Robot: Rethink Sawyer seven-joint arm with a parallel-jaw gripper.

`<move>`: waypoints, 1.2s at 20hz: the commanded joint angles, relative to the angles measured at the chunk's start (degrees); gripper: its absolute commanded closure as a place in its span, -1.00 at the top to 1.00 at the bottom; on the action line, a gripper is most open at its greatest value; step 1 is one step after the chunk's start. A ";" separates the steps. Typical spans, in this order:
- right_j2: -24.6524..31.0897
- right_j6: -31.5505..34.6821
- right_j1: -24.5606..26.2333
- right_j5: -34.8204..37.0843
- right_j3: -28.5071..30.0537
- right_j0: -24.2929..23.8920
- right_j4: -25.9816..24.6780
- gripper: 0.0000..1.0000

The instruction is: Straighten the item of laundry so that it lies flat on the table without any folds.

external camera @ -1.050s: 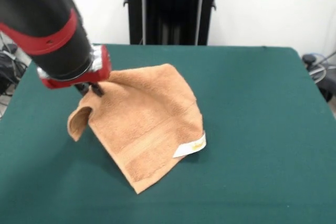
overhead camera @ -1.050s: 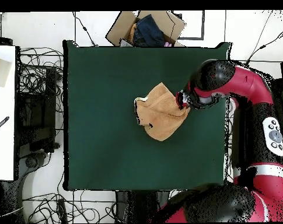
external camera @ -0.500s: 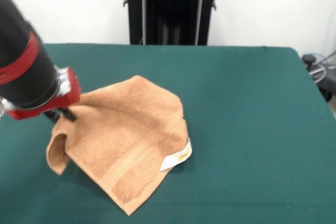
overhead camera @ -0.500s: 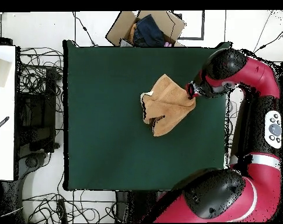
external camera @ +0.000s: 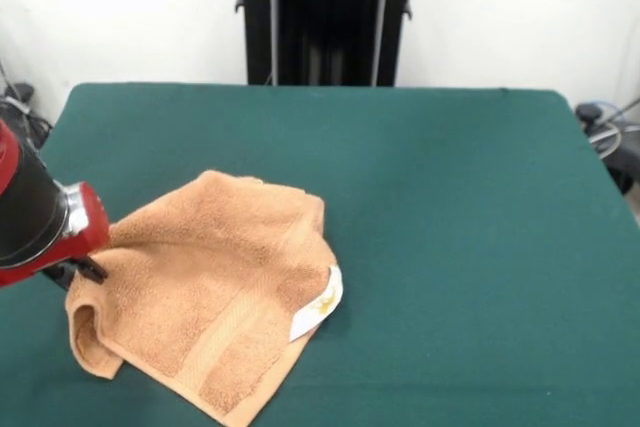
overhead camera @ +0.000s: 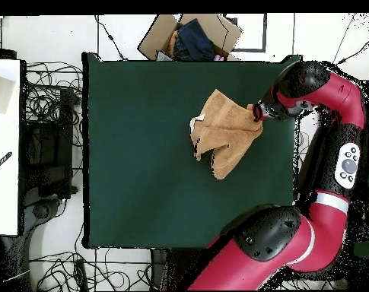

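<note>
While the gripper (external camera: 85, 269) sits clamped on a corner of the peach terry towel (external camera: 215, 292) at about 9 o'clock of the cloth in the front view, the towel lies doubled over at the 7 o'clock part of the green table (external camera: 470, 247), white label (external camera: 318, 305) showing at its 3 o'clock edge. It looks light, soft and limp, likely to drape and drag rather than slide stiffly. Best holds appear to be hemmed corners by the woven band (external camera: 228, 332).
</note>
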 commanded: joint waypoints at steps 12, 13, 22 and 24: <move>0.46 -5.50 -0.91 -7.85 10.51 0.47 2.41 -1.00; 0.57 -5.61 -0.68 -7.54 10.03 0.58 2.32 -1.00; -1.32 -2.06 -8.74 -9.73 20.87 -1.45 5.14 -1.00; -1.71 -0.58 -11.74 -10.77 24.96 -2.10 6.03 -1.00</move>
